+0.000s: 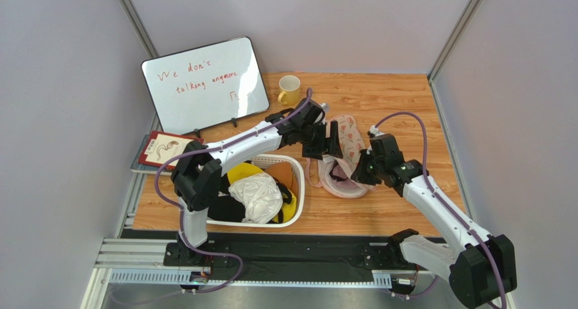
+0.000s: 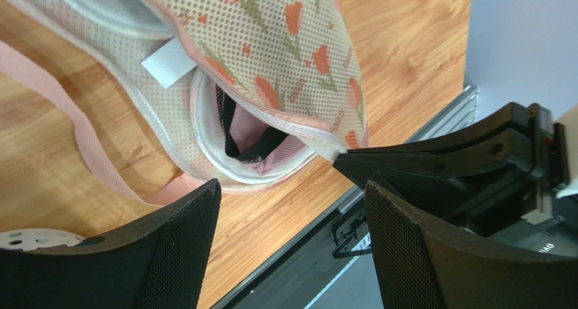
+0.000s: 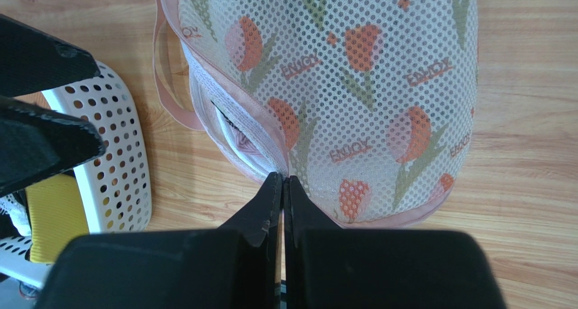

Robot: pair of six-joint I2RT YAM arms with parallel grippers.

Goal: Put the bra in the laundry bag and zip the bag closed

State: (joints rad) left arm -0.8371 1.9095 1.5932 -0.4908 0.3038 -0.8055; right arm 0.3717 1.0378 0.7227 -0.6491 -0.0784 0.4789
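Note:
The laundry bag [image 1: 351,138] lies on the wooden table, cream mesh with an orange tulip print and pink edging. Its mouth gapes open in the left wrist view [image 2: 271,65]. The bra [image 2: 252,137] sits inside it; only a bit of pink padding and black trim shows through the mouth. My right gripper [image 1: 358,173] is shut on the bag's zip edge at its near rim, as the right wrist view [image 3: 283,186] shows. My left gripper [image 1: 332,146] is open and empty, just above the bag's open side [image 2: 292,217].
A white slotted basket [image 1: 296,177] holding white, yellow and dark garments stands left of the bag and shows in the right wrist view [image 3: 115,153]. A yellow mug [image 1: 290,89], a whiteboard [image 1: 203,84] and a book [image 1: 163,150] lie at the back left. The bag's pink loop [image 2: 81,146] trails on the table.

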